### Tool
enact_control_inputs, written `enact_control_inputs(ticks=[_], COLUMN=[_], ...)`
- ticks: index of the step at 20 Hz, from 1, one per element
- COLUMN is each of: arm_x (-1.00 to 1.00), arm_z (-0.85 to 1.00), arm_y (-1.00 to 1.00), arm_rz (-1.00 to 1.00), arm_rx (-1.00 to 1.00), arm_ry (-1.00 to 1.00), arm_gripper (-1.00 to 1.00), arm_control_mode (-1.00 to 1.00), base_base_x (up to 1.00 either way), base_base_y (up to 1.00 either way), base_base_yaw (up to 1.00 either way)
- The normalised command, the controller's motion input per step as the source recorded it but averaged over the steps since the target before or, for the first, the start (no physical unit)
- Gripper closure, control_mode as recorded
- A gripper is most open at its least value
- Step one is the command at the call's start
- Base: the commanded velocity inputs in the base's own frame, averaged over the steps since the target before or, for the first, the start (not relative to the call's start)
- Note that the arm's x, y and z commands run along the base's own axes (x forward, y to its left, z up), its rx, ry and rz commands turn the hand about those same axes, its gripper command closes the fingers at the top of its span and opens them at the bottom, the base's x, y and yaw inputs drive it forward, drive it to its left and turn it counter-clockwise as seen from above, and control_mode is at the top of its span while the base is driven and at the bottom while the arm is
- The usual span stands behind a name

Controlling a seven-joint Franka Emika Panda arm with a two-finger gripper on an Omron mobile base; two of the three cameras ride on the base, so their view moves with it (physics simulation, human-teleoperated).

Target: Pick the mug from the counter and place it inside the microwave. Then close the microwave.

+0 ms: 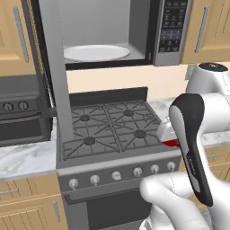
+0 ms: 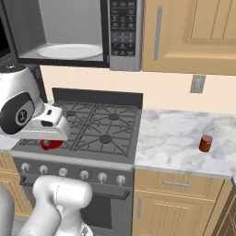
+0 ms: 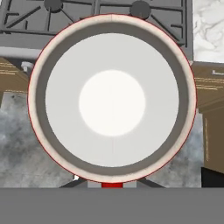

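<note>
My gripper [image 3: 111, 184] is shut on the red mug [image 3: 112, 100], whose white inside fills the hand view from above. The mug hangs over the front edge of the stove, with floor below it. In the base views only a red sliver of the mug [image 1: 171, 143] [image 2: 50, 144] shows under the white hand, where the gripper [image 1: 169, 138] [image 2: 50, 138] is mostly hidden. The microwave [image 1: 173, 27] [image 2: 122, 28] hangs above the stove with its door [image 1: 56, 67] swung open to the left and a white round plate [image 1: 96, 53] [image 2: 69, 51] inside. The marble counter [image 2: 184, 133] [image 1: 27, 157] flanks the stove.
A black gas stove [image 1: 112, 126] [image 2: 97, 124] lies under the microwave. A dark countertop oven [image 1: 22, 112] stands on the left counter. A red-brown can [image 2: 205, 143] sits on the right counter. Wooden upper cabinets [image 2: 193, 32] hang at the right.
</note>
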Motion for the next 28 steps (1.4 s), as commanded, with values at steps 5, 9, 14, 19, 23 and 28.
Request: enact_control_inputs(ticks=[5,9,14,19,23,28], arm_x=[0.00,0.00,0.00,0.00,0.00,0.00], arm_z=[0.00,0.00,0.00,0.00,0.00,0.00], arm_y=[0.00,0.00,0.00,0.00,0.00,0.00], arm_rz=[0.00,0.00,0.00,0.00,0.00,0.00], arm_rx=[0.00,0.00,0.00,0.00,0.00,0.00], arm_ry=[0.00,0.00,0.00,0.00,0.00,0.00], arm_gripper=[1.00,1.00,1.00,1.00,1.00,1.00], arm_control_mode=[1.00,1.00,1.00,1.00,1.00,1.00], base_base_x=[-0.03,0.00,0.00,0.00,0.00,0.00], base_base_y=[0.30,0.26,0.41,0.23,0.00,0.00], base_base_yaw=[0.02,0.01,0.05,0.03,0.00,0.00])
